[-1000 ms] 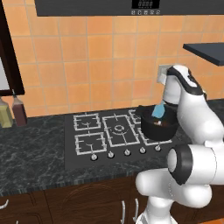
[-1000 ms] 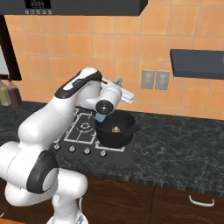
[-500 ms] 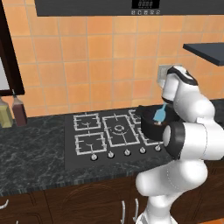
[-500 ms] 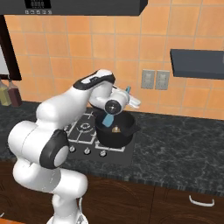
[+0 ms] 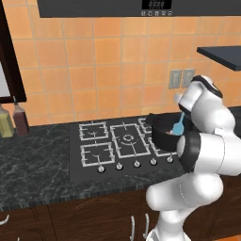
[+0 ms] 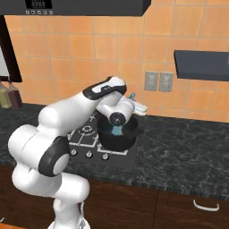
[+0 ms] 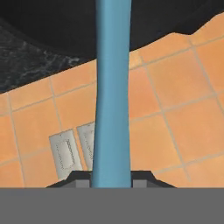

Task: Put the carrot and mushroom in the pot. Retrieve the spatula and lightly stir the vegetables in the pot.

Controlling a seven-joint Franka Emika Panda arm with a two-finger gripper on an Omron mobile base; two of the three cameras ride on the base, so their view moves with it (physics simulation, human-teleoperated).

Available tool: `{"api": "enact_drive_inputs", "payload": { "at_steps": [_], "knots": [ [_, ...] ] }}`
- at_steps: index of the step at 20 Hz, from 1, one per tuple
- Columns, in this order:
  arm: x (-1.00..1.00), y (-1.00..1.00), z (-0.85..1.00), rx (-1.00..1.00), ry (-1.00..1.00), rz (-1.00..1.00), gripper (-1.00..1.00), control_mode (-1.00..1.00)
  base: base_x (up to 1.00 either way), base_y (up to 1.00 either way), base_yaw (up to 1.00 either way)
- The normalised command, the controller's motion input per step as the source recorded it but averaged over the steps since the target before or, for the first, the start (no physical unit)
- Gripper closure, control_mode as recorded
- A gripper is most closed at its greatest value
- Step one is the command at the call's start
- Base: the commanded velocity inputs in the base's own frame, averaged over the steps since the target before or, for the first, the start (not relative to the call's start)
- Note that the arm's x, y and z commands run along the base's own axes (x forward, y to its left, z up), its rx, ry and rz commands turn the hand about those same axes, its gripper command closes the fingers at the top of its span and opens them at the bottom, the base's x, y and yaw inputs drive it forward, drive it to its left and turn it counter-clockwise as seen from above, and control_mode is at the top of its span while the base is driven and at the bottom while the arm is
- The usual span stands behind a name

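Jaws closed on the spatula (image 7: 112,87), handle running up out of the gripper (image 7: 112,178) straight between the two dark tips in the hand view, pinched on both sides near its end. Blue handle crossing orange wall tiles (image 7: 175,118) and two grey wall outlets (image 7: 76,151), with a dark curved edge and speckled counter beyond, all seen upside down and tilted. From the left base view, spatula (image 5: 178,126) held tilted, blade end down inside the pot (image 5: 162,133), handle rising toward the white wrist just beside and above the rim. A small orange-brown bit visible low in the pot next to the blade; carrot or mushroom, cannot tell which. From the right base view, spatula (image 6: 118,129) dipping into the pot (image 6: 117,139) below the round wrist joint, blue handle tip poking out above the hand. Pot sitting on the right front burner of the stove (image 5: 115,148), on the dark speckled counter (image 6: 188,152). Two bottles (image 5: 13,120) standing close together at the far left against the wall.
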Motion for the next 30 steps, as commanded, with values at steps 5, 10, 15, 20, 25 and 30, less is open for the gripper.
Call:
{"api": "enact_drive_inputs", "payload": {
  "at_steps": [5, 10, 15, 20, 25, 30],
  "knots": [
    [0.29, 0.02, -0.84, -0.23, -0.06, 0.01, 1.0, -1.0, 0.0, 0.0, 0.0],
    [0.17, 0.4, -0.52, -0.13, -0.32, 0.02, 1.0, -1.0, 0.0, 0.0, 0.0],
    [0.18, 0.25, -0.02, -0.13, -0.4, 0.0, 1.0, -1.0, 0.0, 0.0, 0.0],
    [0.01, 0.02, 0.01, -0.14, -0.3, 0.0, 1.0, -1.0, 0.0, 0.0, 0.0],
    [-0.28, -0.09, -0.32, -0.17, -0.09, 0.06, 1.0, -1.0, 0.0, 0.0, 0.0],
    [-0.98, -0.06, -0.32, -0.15, 0.01, 0.13, 1.0, -1.0, 0.0, 0.0, 0.0]
  ]
}}
